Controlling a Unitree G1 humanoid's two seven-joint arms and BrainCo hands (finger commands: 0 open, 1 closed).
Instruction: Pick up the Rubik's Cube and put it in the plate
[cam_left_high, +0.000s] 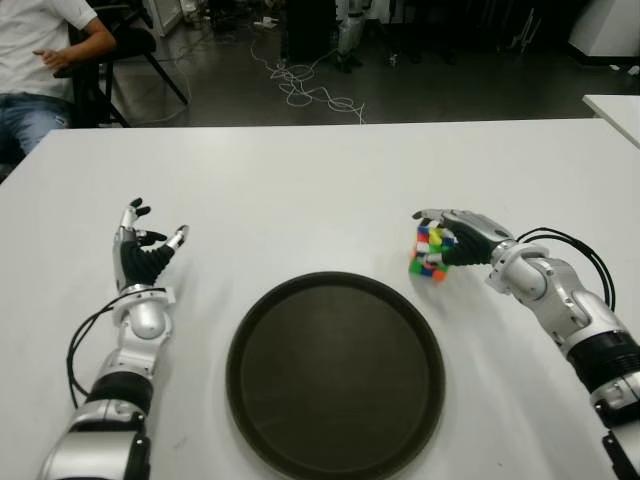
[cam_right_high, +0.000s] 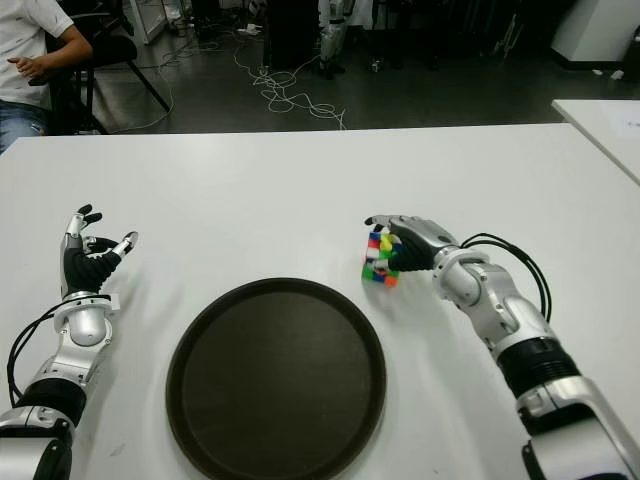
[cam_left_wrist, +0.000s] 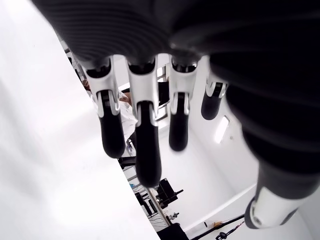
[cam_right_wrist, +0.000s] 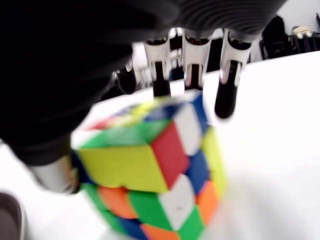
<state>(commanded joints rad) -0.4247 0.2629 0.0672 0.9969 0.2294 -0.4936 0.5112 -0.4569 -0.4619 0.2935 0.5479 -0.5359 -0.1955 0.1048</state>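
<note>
The Rubik's Cube (cam_left_high: 431, 252) stands tilted on the white table (cam_left_high: 300, 180), just beyond the right rim of the round dark plate (cam_left_high: 335, 375). My right hand (cam_left_high: 445, 230) is on it from the right. In the right wrist view the fingers (cam_right_wrist: 192, 65) reach over the top of the Rubik's Cube (cam_right_wrist: 155, 175) and the thumb (cam_right_wrist: 52, 175) presses its side. My left hand (cam_left_high: 150, 245) shows to the left of the plate, fingers spread and pointing up, holding nothing.
A person (cam_left_high: 40, 60) sits on a chair beyond the table's far left corner. Cables (cam_left_high: 310, 90) lie on the dark floor behind the table. The corner of another white table (cam_left_high: 615, 108) shows at the far right.
</note>
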